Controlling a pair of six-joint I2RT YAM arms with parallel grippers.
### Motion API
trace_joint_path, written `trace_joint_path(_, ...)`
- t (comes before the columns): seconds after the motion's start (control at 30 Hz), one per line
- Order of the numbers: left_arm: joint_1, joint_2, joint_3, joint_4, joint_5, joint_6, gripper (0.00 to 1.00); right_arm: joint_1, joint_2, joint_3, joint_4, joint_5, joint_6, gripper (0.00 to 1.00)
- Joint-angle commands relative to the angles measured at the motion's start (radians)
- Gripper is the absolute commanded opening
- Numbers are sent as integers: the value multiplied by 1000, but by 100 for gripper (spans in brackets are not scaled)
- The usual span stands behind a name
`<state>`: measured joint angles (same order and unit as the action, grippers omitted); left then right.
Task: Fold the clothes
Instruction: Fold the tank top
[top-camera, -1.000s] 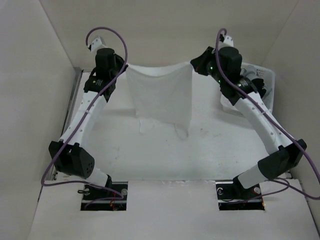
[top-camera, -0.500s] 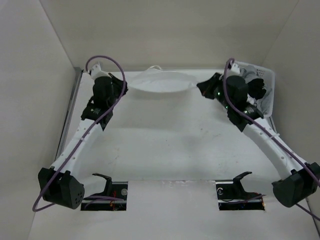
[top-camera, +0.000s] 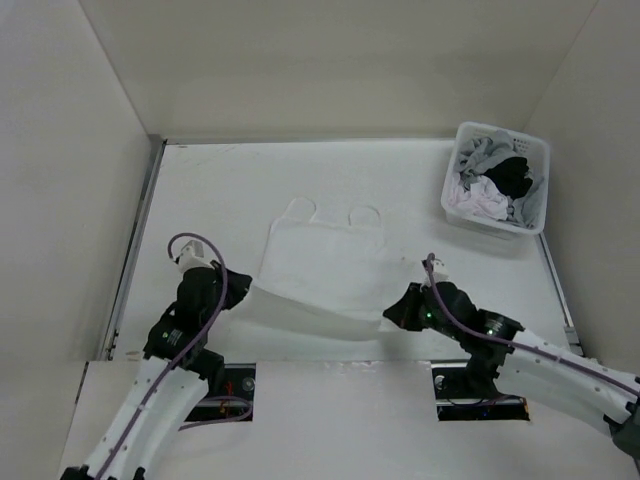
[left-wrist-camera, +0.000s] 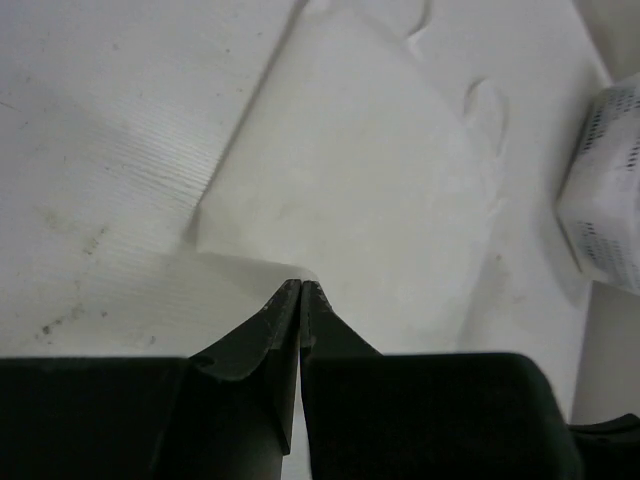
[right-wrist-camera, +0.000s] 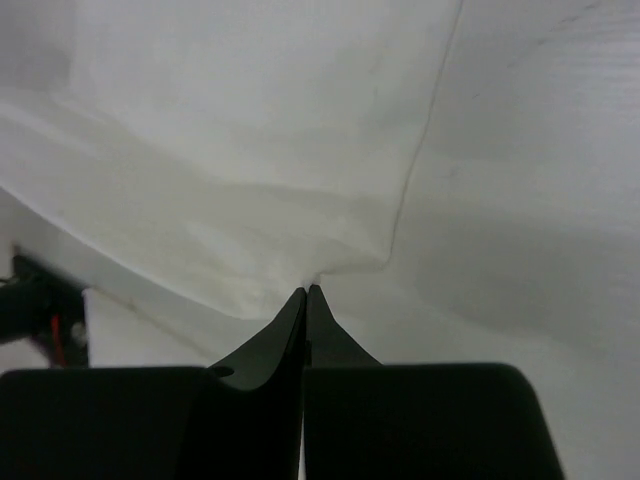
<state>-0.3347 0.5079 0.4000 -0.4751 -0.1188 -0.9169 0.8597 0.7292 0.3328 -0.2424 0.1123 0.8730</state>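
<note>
White thin-fabric sleeveless top (top-camera: 325, 265) lies spread on the white table (top-camera: 220, 190), its two narrow shoulder straps (top-camera: 300, 207) toward the far side and its hem toward the arms. Only the overhead view shows its whole outline, along with the grey, white and black garments (top-camera: 495, 180) heaped in the white slotted plastic basket (top-camera: 480, 222) at the far right corner. The wrist views alone show the fingertips. Plain cream walls (top-camera: 350, 60) enclose the table on three sides. The left gripper (left-wrist-camera: 301, 285) is pinched tight on the hem's left end. The right gripper (right-wrist-camera: 306, 290) is likewise clamped on the right end, where the fabric gathers into creases.
</note>
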Motion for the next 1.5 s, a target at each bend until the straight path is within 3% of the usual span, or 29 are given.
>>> trace_joint_path(0.0, -19, -158, 69, -247, -54, -72, 2, 110, -172, 8, -136, 81, 171, 0)
trace_joint_path(0.07, -46, -186, 82, -280, -70, -102, 2, 155, -211, 34, -193, 115, 198, 0)
trace_joint_path(0.17, -74, -102, 100, -216, -105, -108, 2, 155, -156, 99, -170, 138, 155, 1)
trace_joint_path(0.5, -56, 535, 307, 347, -154, 41, 3, -230, 278, 294, 109, 32, -115, 0)
trace_joint_path(0.9, 36, 1099, 569, 529, -140, 69, 7, -491, 668, 412, 293, -59, -132, 2)
trace_joint_path(1.13, 23, 1221, 678, 596, -151, 75, 8, -520, 861, 555, 327, -16, -121, 2)
trace_joint_path(1.2, 13, 1219, 695, 589, -147, 76, 9, -517, 857, 558, 318, 16, -121, 8)
trace_joint_path(1.27, -11, 1181, 660, 586, -151, 93, 16, -515, 828, 531, 313, 53, -123, 24)
trace_joint_path(1.37, -49, 1092, 516, 595, -189, 121, 24, -505, 745, 462, 319, 130, -134, 48)
trace_joint_path(1.47, -86, 971, 349, 586, -228, 136, 30, -457, 620, 370, 312, 162, -149, 60)
